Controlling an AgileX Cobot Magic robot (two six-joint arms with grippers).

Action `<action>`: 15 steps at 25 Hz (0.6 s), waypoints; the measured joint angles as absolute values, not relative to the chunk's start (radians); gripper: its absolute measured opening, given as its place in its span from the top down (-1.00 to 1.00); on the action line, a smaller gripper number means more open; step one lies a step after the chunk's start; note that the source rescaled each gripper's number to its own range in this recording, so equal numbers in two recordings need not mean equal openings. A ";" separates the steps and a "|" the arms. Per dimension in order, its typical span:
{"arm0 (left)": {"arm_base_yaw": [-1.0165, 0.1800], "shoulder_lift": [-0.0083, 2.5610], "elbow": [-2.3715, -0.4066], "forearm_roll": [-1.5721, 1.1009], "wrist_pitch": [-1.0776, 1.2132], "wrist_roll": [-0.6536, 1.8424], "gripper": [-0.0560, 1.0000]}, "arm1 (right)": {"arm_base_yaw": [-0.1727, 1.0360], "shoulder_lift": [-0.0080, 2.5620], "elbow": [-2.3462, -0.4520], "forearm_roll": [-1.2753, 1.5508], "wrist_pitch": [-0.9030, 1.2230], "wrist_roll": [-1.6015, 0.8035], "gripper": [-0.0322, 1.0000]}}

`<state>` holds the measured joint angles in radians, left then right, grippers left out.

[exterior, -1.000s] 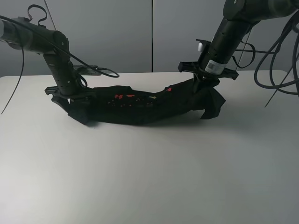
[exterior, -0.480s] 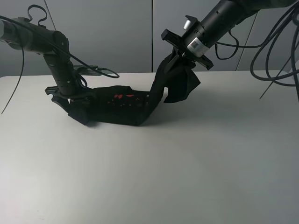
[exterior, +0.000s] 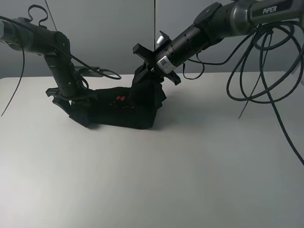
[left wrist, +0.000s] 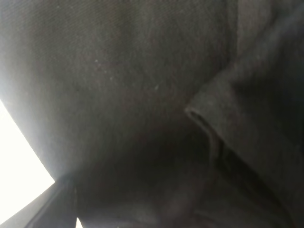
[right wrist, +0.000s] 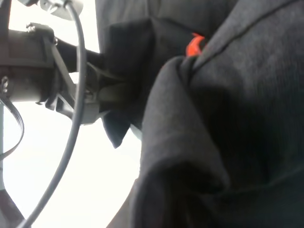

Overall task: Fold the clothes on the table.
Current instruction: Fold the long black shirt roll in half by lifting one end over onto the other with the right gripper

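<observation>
Black cotton T-shirt [exterior: 116, 111] far left on white flat surface [exterior: 166, 180], right end raised, clamped in right claw [exterior: 148, 72]; left claw [exterior: 71, 97] apart on left end.

1 black T-shirt [exterior: 121, 114]; 1 white table [exterior: 180, 175]; 2 end effectors: left end effector [exterior: 72, 100], right end effector [exterior: 146, 71].

Black clothes [right wrist: 228, 123] bunch in thick folds close up, red print [right wrist: 195, 45] showing; beyond, the left arm [right wrist: 33, 66] and cable [right wrist: 76, 95] over the white worktop [right wrist: 95, 180].
</observation>
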<state>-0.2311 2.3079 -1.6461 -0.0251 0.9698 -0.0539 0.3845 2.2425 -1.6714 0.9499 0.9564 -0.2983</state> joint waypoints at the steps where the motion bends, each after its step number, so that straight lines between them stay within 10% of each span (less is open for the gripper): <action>1: -0.231 2.308 -1.646 -0.025 0.970 -0.054 -0.93 | 0.390 2.256 -1.671 0.974 0.949 -0.308 0.75; 15: -0.231 2.308 -1.646 -0.032 0.968 -0.027 -0.93 | 0.415 2.469 -1.679 1.506 0.924 -0.625 0.75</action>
